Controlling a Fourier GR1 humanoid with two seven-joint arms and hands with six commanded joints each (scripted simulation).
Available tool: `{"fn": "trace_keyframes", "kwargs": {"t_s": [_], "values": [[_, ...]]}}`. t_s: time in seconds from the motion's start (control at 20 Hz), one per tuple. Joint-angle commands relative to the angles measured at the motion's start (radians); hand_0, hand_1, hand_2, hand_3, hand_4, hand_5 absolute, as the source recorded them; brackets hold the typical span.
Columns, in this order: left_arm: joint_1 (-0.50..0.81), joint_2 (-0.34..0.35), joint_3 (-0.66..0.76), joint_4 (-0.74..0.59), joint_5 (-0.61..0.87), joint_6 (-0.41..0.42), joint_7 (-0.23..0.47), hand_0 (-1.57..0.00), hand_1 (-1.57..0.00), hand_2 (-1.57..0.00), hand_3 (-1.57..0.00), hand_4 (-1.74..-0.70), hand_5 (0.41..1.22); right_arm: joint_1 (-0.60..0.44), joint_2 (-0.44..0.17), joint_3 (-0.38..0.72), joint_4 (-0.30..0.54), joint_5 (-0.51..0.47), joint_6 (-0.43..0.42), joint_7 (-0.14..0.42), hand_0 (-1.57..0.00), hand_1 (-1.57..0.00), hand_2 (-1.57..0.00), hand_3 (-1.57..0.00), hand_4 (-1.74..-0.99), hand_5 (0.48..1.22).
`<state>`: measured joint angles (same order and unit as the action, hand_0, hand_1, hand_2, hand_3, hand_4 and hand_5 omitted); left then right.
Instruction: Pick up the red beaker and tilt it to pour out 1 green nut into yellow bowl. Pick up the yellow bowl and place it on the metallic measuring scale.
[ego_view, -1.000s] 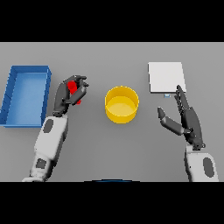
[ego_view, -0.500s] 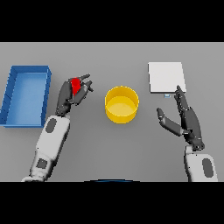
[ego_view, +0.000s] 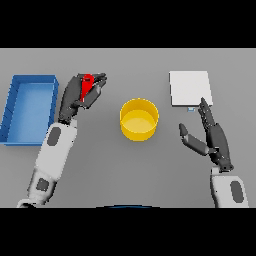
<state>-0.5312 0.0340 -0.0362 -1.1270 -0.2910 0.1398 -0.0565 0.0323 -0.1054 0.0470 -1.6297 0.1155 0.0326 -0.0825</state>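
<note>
The red beaker (ego_view: 87, 84) is gripped by the curled fingers of the left robot hand (ego_view: 79, 92) above the worktop (ego_view: 125, 170), between the blue tray (ego_view: 29, 107) and the yellow bowl (ego_view: 139, 119). The right robot hand (ego_view: 212, 137) is held wide near the right edge, just before the metallic measuring scale (ego_view: 190, 88).
</note>
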Motion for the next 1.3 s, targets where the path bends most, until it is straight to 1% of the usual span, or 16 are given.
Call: {"fn": "trace_keyframes", "kwargs": {"t_s": [0.0, 0.1, 0.15, 0.25, 0.3, 0.4, 0.5, 0.55, 0.7, 0.8, 0.9, 0.95, 1.05, 1.15, 1.2, 1.25], "values": [[-0.008, 0.011, -0.017, -0.009, -0.026, -0.004, 0.025, -1.57, -1.57, -1.56, -1.56, -1.62, 1.174, 0.002, 0.003, 0.007, 0.001, 0.007, 0.0, 0.003, 0.0, 0.0, 0.0, 0.0, -1.277, 0.664], [-0.018, 0.024, -0.036, -0.016, -0.058, -0.015, 0.053, -1.57, -1.57, -1.56, -1.56, -1.62, 1.165, 0.005, -0.012, 0.001, -0.008, 0.004, 0.006, 0.013, 0.0, 0.0, 0.0, 0.0, -1.277, 0.672], [-0.023, 0.027, -0.042, -0.016, -0.07, -0.019, 0.061, -1.57, -1.57, -1.56, -1.56, -1.62, 1.158, 0.011, -0.005, 0.002, -0.015, -0.007, 0.01, 0.017, 0.0, 0.0, 0.0, 0.0, -1.277, 0.675], [-0.038, 0.031, -0.052, -0.016, -0.091, -0.025, 0.08, -1.57, -1.57, -1.56, -1.56, -1.62, 1.14, 0.009, 0.001, 0.007, 0.001, 0.008, 0.002, 0.014, 0.0, 0.0, 0.0, 0.0, -1.277, 0.679], [-0.039, 0.043, -0.066, -0.018, -0.11, -0.035, 0.075, -1.57, -1.57, -1.57, -1.56, -1.64, 1.131, 0.008, 0.004, 0.007, 0.007, 0.012, -0.002, 0.012, 0.0, 0.0, 0.0, 0.0, -1.274, 0.683], [-0.084, 0.066, -0.112, -0.004, -0.178, -0.055, 0.117, -1.57, -1.57, -1.57, -1.57, -1.68, 1.123, 0.014, 0.008, 0.007, -0.007, 0.0, 0.003, 0.008, 0.0, 0.0, 0.0, 0.0, -1.277, 0.688], [-0.128, 0.105, -0.171, 0.011, -0.264, -0.085, 0.144, -1.57, -1.57, -1.57, -1.57, -1.7, 1.127, 0.007, 0.007, 0.005, -0.012, -0.003, 0.003, 0.028, 0.0, 0.0, 0.0, 0.0, -1.272, 0.689], [-0.15, 0.117, -0.205, 0.017, -0.302, -0.104, 0.15, -1.57, -1.57, -1.57, -1.57, -1.71, 1.133, 0.015, 0.01, 0.01, -0.014, 0.006, -0.002, 0.021, 0.0, 0.0, 0.0, 0.0, -1.276, 0.689], [-0.2, 0.16, -0.301, 0.031, -0.416, -0.182, 0.185, -1.57, -1.57, -1.57, -1.57, -1.72, 1.16, 0.013, 0.005, 0.008, -0.005, 0.011, -0.003, 0.021, 0.0, 0.0, 0.0, 0.0, -1.287, 0.694], [-0.242, 0.178, -0.36, 0.065, -0.475, -0.246, 0.191, -1.57, -1.57, -1.57, -1.57, -1.73, 1.182, 0.016, 0.008, 0.014, -0.017, 0.021, -0.008, 0.018, 0.0, 0.0, 0.0, 0.0, -1.289, 0.695], [-0.268, 0.193, -0.407, 0.08, -0.516, -0.302, 0.176, -1.57, -1.57, -1.57, -1.57, -1.73, 1.196, 0.026, 0.002, 0.009, -0.025, 0.014, -0.004, 0.015, 0.0, 0.0, 0.0, 0.0, -1.29, 0.694], [-0.298, 0.198, -0.424, 0.088, -0.538, -0.338, 0.194, -1.57, -1.57, -1.57, -1.57, -1.68, 1.201, 0.031, 0.011, 0.017, -0.029, 0.023, -0.012, 0.024, 0.0, 0.0, 0.0, 0.0, -1.293, 0.69], [-0.343, 0.209, -0.467, 0.1, -0.578, -0.413, 0.189, -1.57, -1.57, -1.57, -1.57, -1.61, 1.208, 0.024, 0.015, 0.005, -0.015, -0.002, -0.002, 0.042, 0.0, 0.0, 0.0, 0.0, -1.284, 0.678], [-0.39, 0.215, -0.513, 0.148, -0.624, -0.462, 0.176, -1.57, -1.57, -1.57, -1.4, -1.65, 1.213, 0.02, 0.029, 0.001, -0.014, -0.018, -0.004, 0.051, 0.0, 0.0, 0.0, 0.0, -1.279, 0.661], [-0.413, 0.209, -0.536, 0.149, -0.644, -0.498, 0.192, -1.57, -1.57, -1.57, -1.36, -1.66, 1.214, 0.011, 0.032, -0.002, -0.013, -0.02, -0.008, 0.051, 0.0, 0.0, 0.0, 0.0, -1.279, 0.651], [-0.44, 0.213, -0.552, 0.16, -0.66, -0.529, 0.189, -1.57, -1.57, -1.57, -1.33, -1.68, 1.216, 0.009, 0.03, -0.01, -0.009, -0.034, -0.001, 0.054, 0.0, 0.0, 0.0, 0.0, -1.283, 0.644]]}}
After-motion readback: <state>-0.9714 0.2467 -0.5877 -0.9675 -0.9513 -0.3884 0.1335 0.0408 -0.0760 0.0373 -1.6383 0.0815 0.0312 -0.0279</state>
